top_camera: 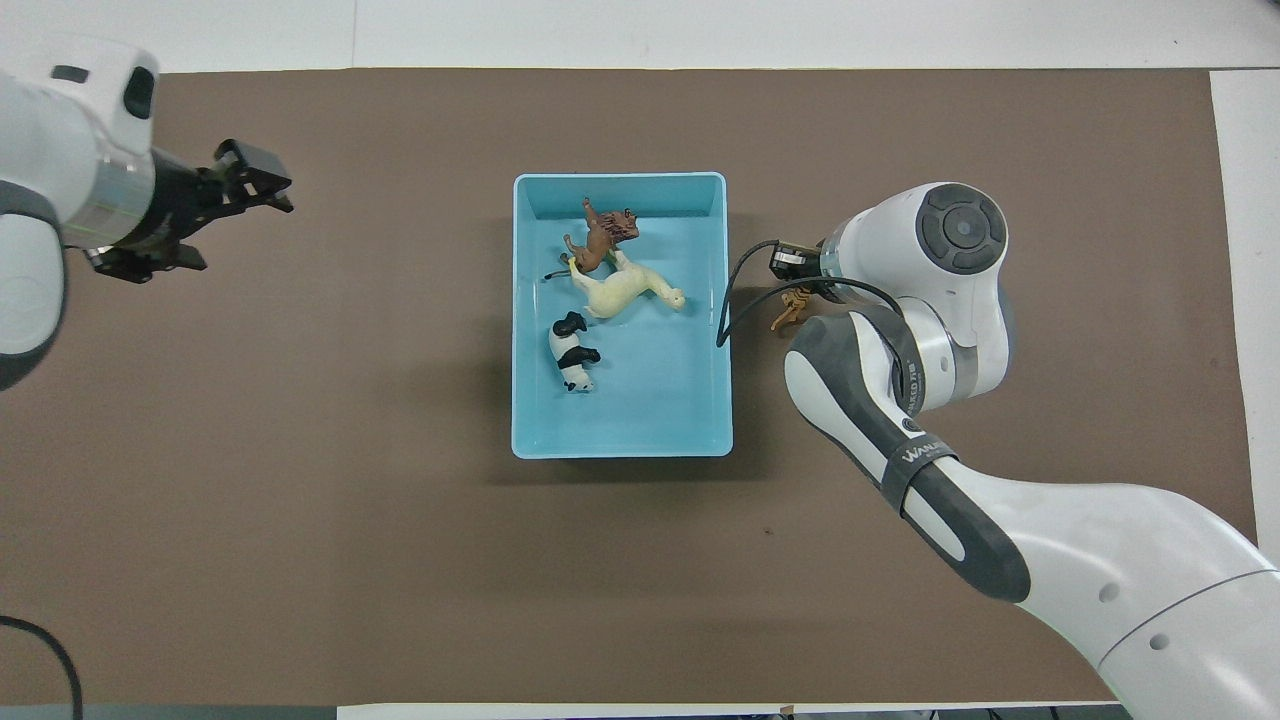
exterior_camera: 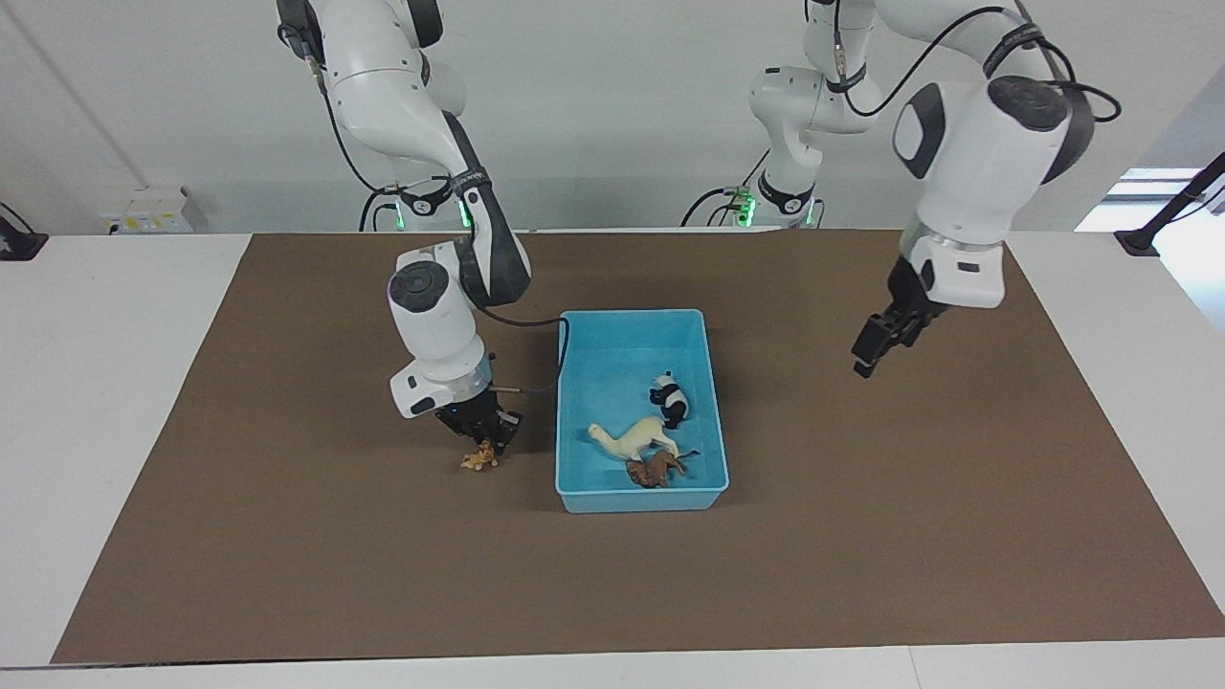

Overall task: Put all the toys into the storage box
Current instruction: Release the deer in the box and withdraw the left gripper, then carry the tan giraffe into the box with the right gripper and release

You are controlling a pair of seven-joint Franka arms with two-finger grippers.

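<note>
Right end effector low at the tabletop beside the storage box, fingers closed around the orange tiger. Left end effector waiting raised over bare mat – wide open. Three toys in the box: panda nearest the robots, then llama lying crosswise – neck toward the right arm's end – then lion.

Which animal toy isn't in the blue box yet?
The orange tiger. It's on the brown mat beside the storage box, under the right gripper; panda, llama and lion are inside.
</note>
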